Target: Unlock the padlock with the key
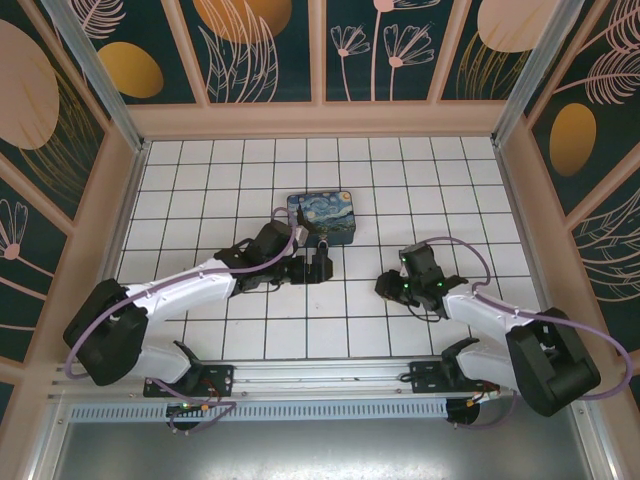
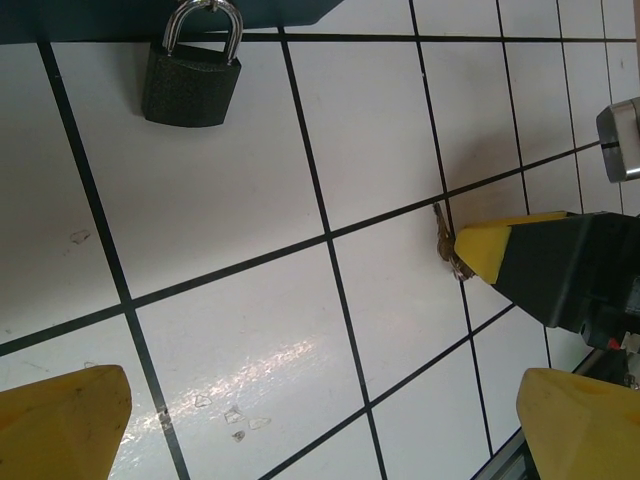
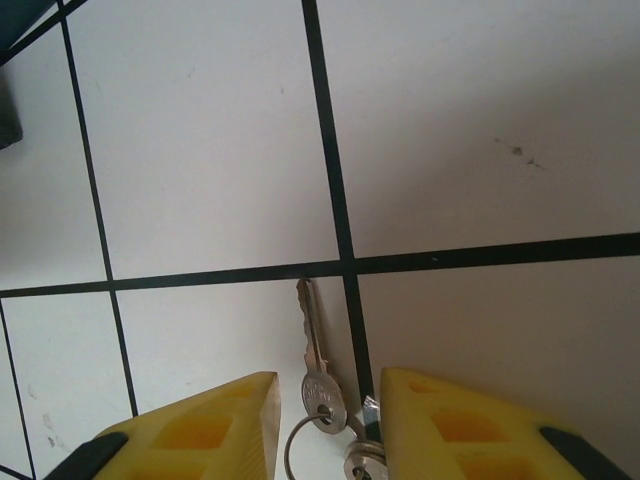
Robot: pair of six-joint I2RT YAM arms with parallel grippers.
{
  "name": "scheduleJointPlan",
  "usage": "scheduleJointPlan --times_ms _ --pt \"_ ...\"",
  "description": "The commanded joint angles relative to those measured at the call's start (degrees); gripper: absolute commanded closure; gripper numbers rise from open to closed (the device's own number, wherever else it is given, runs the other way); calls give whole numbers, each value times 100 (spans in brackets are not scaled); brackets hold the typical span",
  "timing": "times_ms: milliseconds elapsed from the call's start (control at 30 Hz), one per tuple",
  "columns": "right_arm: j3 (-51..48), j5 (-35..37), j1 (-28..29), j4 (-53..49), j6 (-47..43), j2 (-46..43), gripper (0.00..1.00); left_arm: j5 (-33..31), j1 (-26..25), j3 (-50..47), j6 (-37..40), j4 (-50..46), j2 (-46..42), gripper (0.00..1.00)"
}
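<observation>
The small dark padlock (image 2: 192,88) hangs by its metal shackle from the clasp of the painted tin box (image 1: 322,218). My left gripper (image 1: 319,267) hovers just in front of that box, wide open with nothing between its yellow fingers (image 2: 62,425). The silvery key (image 3: 316,362) lies on its ring on the tiles, blade pointing away. My right gripper (image 3: 330,388) is down around the key, one finger on each side. A gap shows between the left finger and the key's head, and the right finger is close beside the ring.
In the left wrist view one yellow-tipped finger (image 2: 485,250) of the right gripper shows low on the tiles at the right. Patterned walls enclose the tiled table (image 1: 200,190) on three sides. The arm bases stand on the rail (image 1: 320,375) at the near edge.
</observation>
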Motion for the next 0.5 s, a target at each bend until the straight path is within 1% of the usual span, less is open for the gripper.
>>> scheduleJointPlan --times_ms 0,100,467 --pt "162 -131 53 185 -149 73 68 71 -7 68 -88 153 79 1" --pt "191 -164 62 167 -171 135 71 88 -6 86 -88 166 109 1" --pt "226 -61 106 12 -180 323 72 44 -3 112 -27 141 70 1"
